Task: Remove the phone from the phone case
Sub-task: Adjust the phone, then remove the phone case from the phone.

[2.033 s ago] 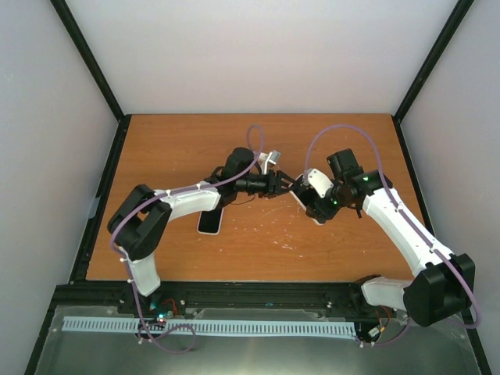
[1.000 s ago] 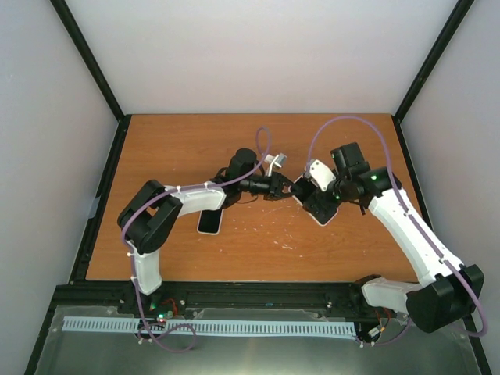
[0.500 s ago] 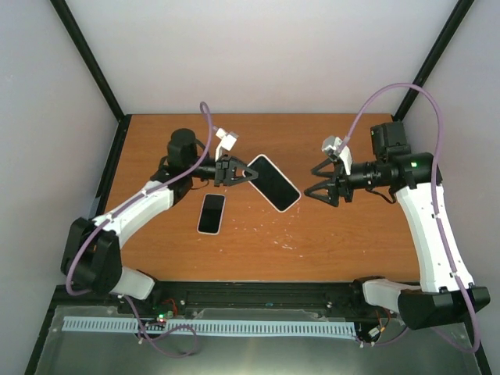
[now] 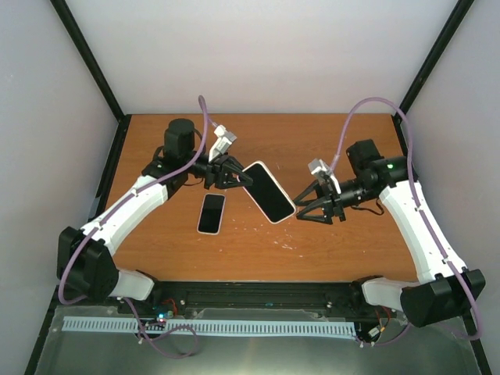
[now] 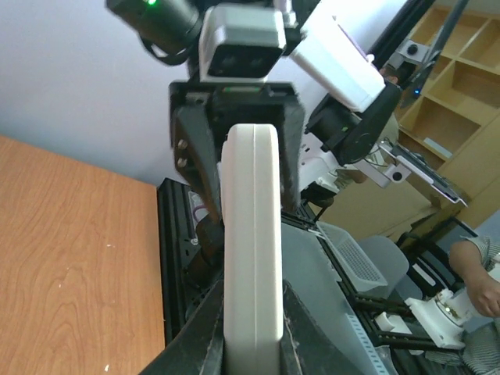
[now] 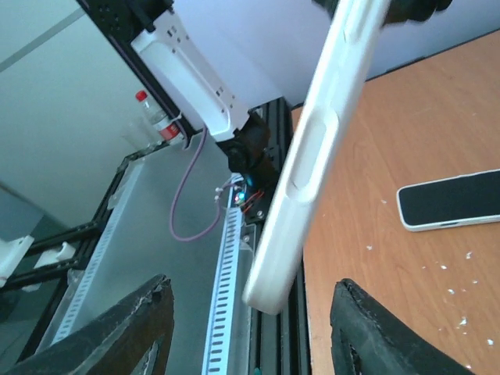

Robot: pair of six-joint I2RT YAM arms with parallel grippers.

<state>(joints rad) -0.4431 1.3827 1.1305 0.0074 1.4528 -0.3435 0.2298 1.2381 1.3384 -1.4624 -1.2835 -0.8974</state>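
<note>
My left gripper is shut on one end of the white phone case and holds it tilted above the table; a dark face shows inside its rim. In the left wrist view the case stands edge-on, pinched in my left gripper. My right gripper is open at the case's free lower end. In the right wrist view that end of the case hangs between my right gripper's spread fingers without touching them. A black-screened phone with a white rim lies flat on the table.
The wooden table has white crumbs near its front middle. Black frame posts and pale walls close in the left, right and back. A white slotted strip runs along the metal ledge in front of the arm bases.
The arms pulled apart from the centre, the left one keeping the case. Since then the right gripper has come back left and down to the case's free end, its jaws narrowing.
</note>
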